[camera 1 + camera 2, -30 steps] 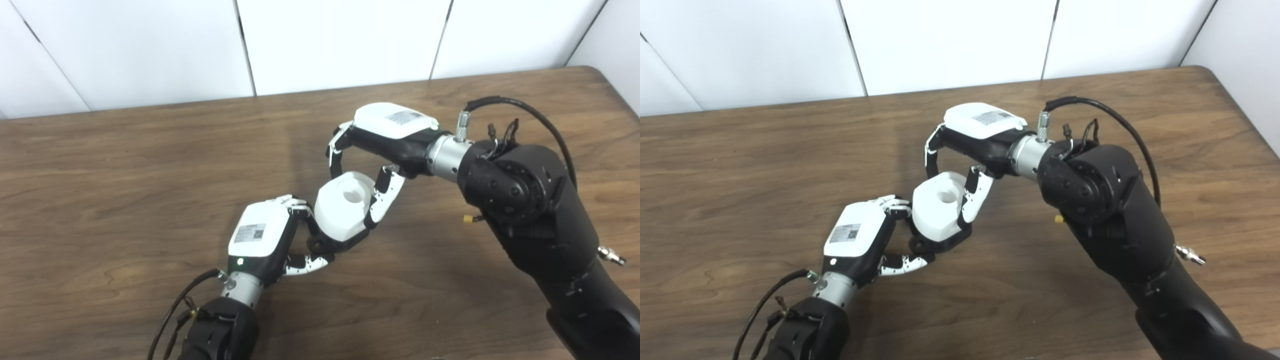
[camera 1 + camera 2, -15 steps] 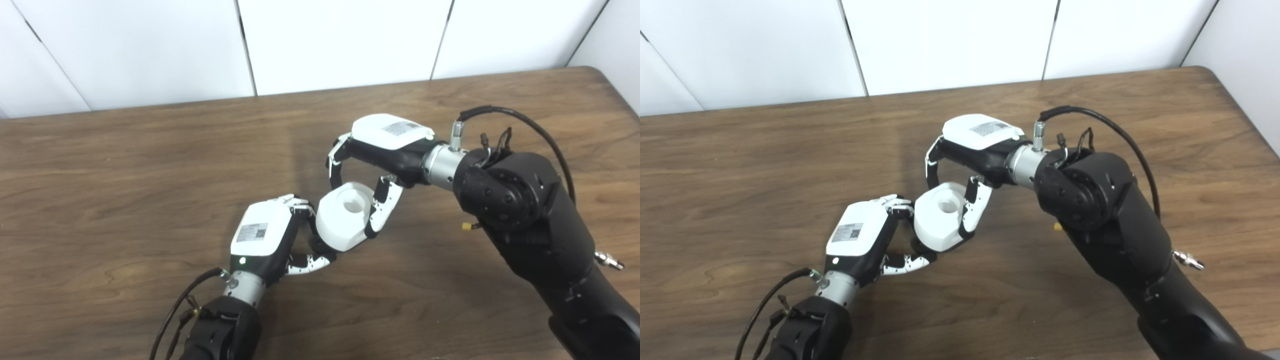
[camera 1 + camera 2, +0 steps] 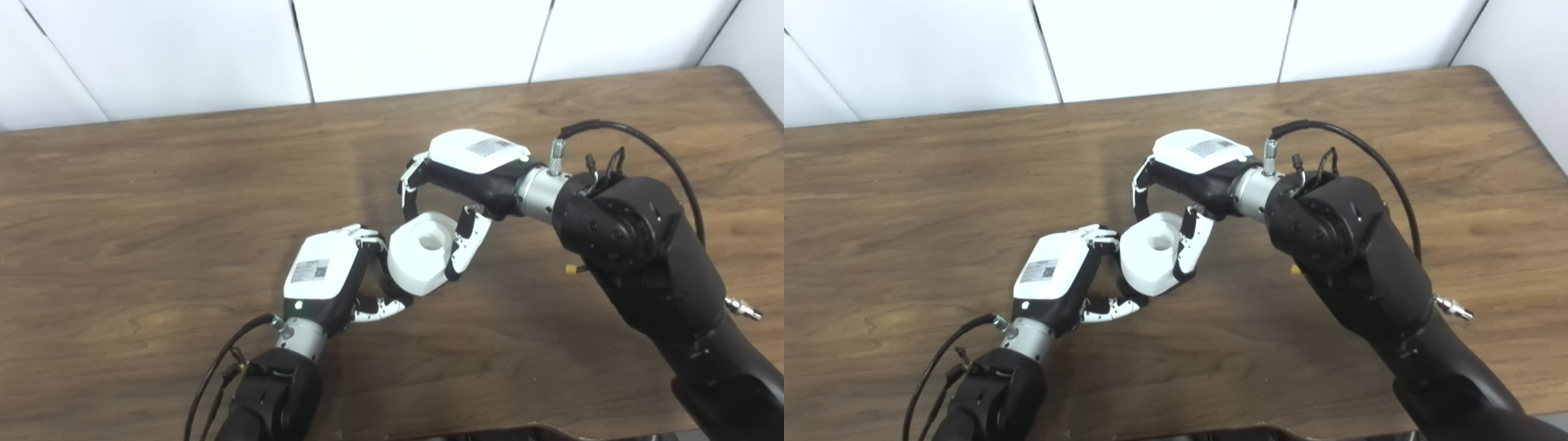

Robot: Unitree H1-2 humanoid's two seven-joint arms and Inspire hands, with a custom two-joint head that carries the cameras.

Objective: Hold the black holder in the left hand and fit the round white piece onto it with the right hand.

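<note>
Here the round white piece (image 3: 422, 256) shows a central hole.

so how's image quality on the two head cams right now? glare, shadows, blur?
Left eye view: soft overall, no motion streaks; a pale sheen on the table behind the right hand; diffuse shadow under the round white piece.
Right eye view: same softness; the black holder in the left hand is lost in dark; white hand covers look near-blown; a dark edge intrudes at bottom.
</note>
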